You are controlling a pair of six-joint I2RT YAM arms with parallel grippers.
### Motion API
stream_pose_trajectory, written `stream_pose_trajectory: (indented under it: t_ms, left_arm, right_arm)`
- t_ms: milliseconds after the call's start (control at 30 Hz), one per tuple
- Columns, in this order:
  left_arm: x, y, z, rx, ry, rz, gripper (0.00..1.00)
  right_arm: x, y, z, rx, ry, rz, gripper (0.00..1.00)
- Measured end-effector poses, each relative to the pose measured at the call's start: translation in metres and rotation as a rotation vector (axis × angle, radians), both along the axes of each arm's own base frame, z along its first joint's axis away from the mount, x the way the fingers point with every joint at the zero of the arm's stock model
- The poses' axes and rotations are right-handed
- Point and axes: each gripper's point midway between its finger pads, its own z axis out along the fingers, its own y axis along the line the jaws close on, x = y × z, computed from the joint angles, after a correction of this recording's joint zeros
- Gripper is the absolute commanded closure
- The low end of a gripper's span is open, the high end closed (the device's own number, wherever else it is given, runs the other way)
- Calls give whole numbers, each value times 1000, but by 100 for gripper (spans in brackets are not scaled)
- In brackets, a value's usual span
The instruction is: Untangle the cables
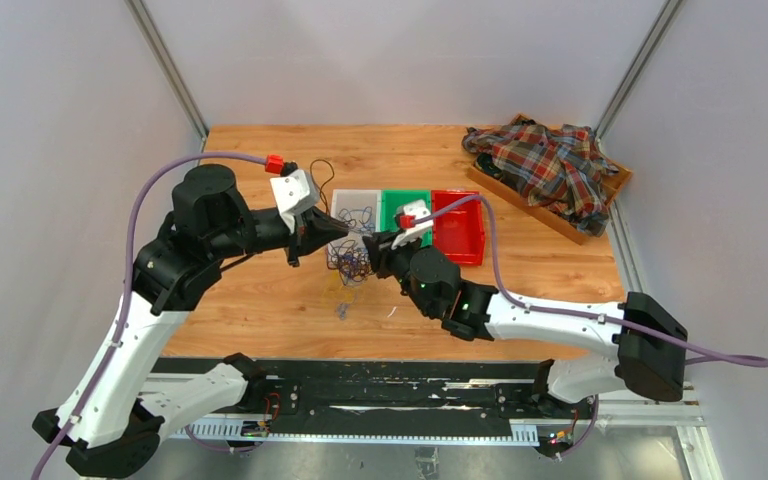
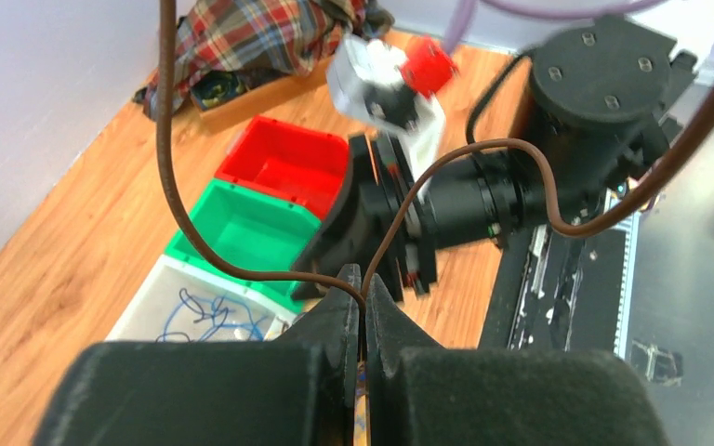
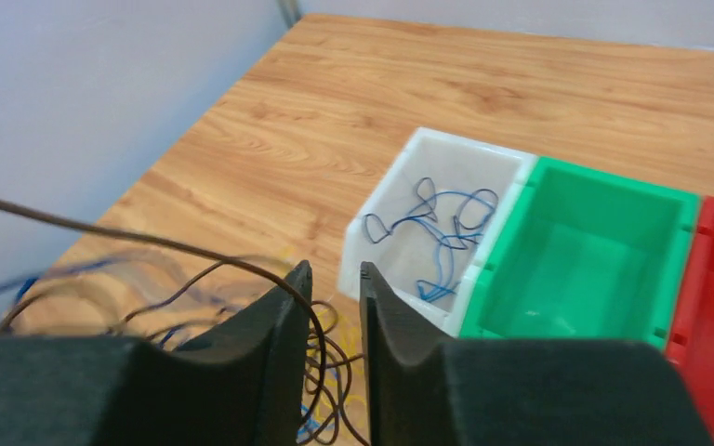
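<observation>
The cables (image 1: pixel 348 262) hang as a clump of blue, yellow and dark brown loops above the table, just in front of the white bin (image 1: pixel 355 203). My left gripper (image 1: pixel 343 229) is shut on a brown cable (image 2: pixel 242 272), whose two strands rise from its tips (image 2: pixel 363 283). My right gripper (image 1: pixel 376 246) faces it from the right, close to the clump. In the right wrist view its jaws (image 3: pixel 333 274) stand narrowly apart. A brown cable (image 3: pixel 331 364) loops through the gap. A few loose strands (image 1: pixel 341 303) lie on the wood below.
The white bin (image 3: pixel 469 146) holds several blue wires. Beside it stand a green bin (image 1: pixel 405 203) and a red bin (image 1: pixel 457 228). A plaid shirt (image 1: pixel 550 168) lies in a wooden tray at the back right. Grey walls enclose the table.
</observation>
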Motion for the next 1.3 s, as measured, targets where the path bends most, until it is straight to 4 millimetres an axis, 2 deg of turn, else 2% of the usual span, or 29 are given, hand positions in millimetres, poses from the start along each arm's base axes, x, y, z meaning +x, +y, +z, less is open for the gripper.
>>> stream_pose_trajectory:
  t_ms: [67, 133, 267, 433, 567, 833, 1067, 1167, 1300]
  left_arm:
    - [-1, 3, -6, 27, -3, 1, 99]
    - [0, 8, -11, 56, -14, 16, 99]
    - [7, 19, -22, 125, -49, 69, 100]
    - [21, 34, -53, 247, -71, 134, 99]
    - [34, 48, -81, 361, -99, 179, 99]
    - [47, 77, -100, 536, -251, 233, 99]
    - [47, 97, -129, 676, -329, 223, 99]
    - [47, 98, -131, 685, -328, 222, 99]
    - [36, 95, -130, 641, -271, 213, 100]
  right_arm:
    - [13, -15, -3, -19, 10, -54, 93]
    - [21, -31, -1, -30, 14, -97, 99]
    - [27, -62, 17, -11, 7, -147, 99]
    - [23, -95, 46, 22, -15, -157, 99]
    - [18, -114, 51, -4, -13, -159, 99]
    - [6, -137, 41, -137, 0, -145, 99]
    - [-4, -143, 65, -168, -26, -98, 99]
    - [-7, -143, 77, -160, -31, -73, 99]
    - [-13, -136, 76, -157, -13, -12, 89]
